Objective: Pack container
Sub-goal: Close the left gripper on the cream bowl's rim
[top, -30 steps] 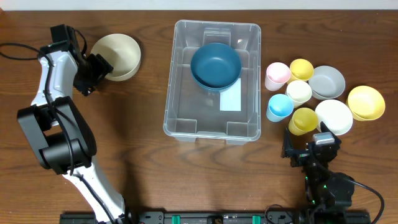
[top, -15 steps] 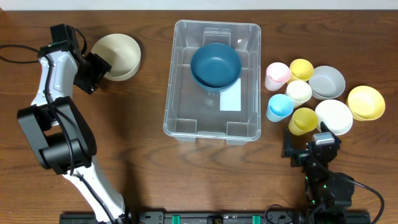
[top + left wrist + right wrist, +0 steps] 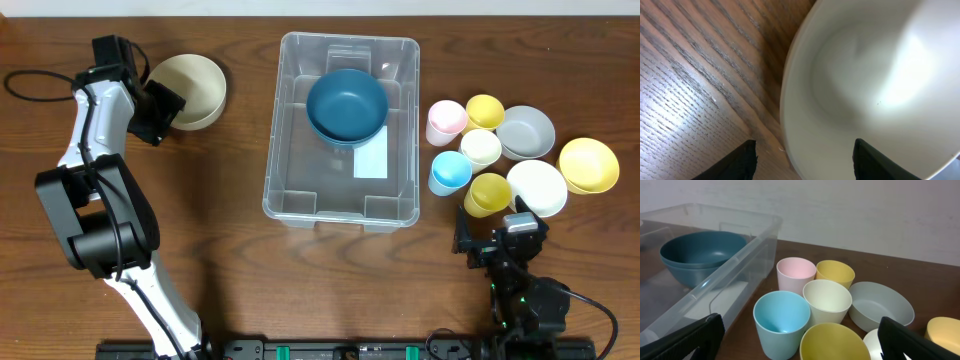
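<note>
So we've got the left gripper straddling the rim of the cream bowl, jaws apart, at 9 o'clock of the container; right gripper wide open.

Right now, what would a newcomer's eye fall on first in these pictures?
The large clear container sits mid-table, with stacked dark blue bowls at its far end. Right of it crowd pastel cups and bowls. At the far left, the left claw straddles the rim of a cream bowl.
</note>
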Robot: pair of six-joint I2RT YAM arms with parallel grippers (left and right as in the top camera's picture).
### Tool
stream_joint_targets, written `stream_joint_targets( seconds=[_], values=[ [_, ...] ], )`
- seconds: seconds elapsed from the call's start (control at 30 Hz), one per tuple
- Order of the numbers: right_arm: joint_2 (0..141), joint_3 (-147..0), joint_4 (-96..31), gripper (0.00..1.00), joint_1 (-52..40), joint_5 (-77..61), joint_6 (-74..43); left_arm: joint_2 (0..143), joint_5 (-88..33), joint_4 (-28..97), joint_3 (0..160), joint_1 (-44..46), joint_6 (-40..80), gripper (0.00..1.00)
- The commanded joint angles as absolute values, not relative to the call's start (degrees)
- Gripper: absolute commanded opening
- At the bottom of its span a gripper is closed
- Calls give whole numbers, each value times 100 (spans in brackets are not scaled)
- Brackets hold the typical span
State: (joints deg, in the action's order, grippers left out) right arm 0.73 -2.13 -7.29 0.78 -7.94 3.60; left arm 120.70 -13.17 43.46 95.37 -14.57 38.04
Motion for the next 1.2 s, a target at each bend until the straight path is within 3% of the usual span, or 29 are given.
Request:
stream_joint_targets(
  seconds=[0.0, 0.27, 0.63, 1.0, 1.17],
  values=[
    [54, -209, -751, 99, 32, -794, 392, 12140, -1306, 4357, 9463, -1470, 3933, 59],
    [54, -209, -751, 99, 32, -794, 392, 12250, -1306, 4311, 9391, -1470, 3935, 46],
    [54, -209, -751, 99, 32, -794, 392, 12422, -1310, 4182, 9400, -1483, 3933, 44],
    [54, -209, -751, 99, 32, -794, 392, 12110, -1308, 4281, 9463, -1863, 3629, 6],
    [54, -209, -751, 99, 32, -794, 392, 11848, -1308, 4386, 9463, -2095, 3441, 6]
  ],
)
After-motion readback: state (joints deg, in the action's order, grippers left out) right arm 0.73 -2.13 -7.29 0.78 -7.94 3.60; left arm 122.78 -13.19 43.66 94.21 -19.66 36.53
